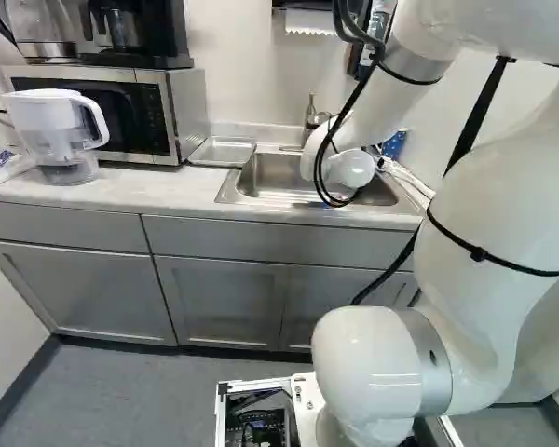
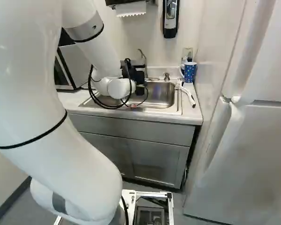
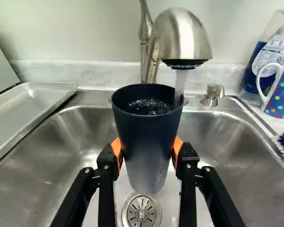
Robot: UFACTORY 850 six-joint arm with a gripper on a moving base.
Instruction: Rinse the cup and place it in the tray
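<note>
Over the sink, the gripper (image 2: pixel 136 75) shows only as a dark part beyond the arm in the right base view. In the wrist view, the gripper (image 3: pixel 147 149) has its orange pads pressed on two opposite sides of a dark cup (image 3: pixel 146 127). The cup is upright above the drain, its mouth under the faucet (image 3: pixel 185 38). Water (image 3: pixel 181 82) runs down at its rim, and bubbling liquid shows inside. A shallow metal tray (image 3: pixel 31 106) lies on the counter beside the sink; it also shows in the left base view (image 1: pixel 222 152).
Around the cup is the steel sink (image 3: pixel 61 142). A dotted blue mug (image 2: pixel 189 72), a soap bottle (image 3: pixel 270 56) and a brush (image 2: pixel 187 93) stand or lie by its edge. Past the tray are a microwave (image 1: pixel 158 116) and a pitcher (image 1: pixel 61 130). A white fridge (image 2: pixel 253 154) stands close by.
</note>
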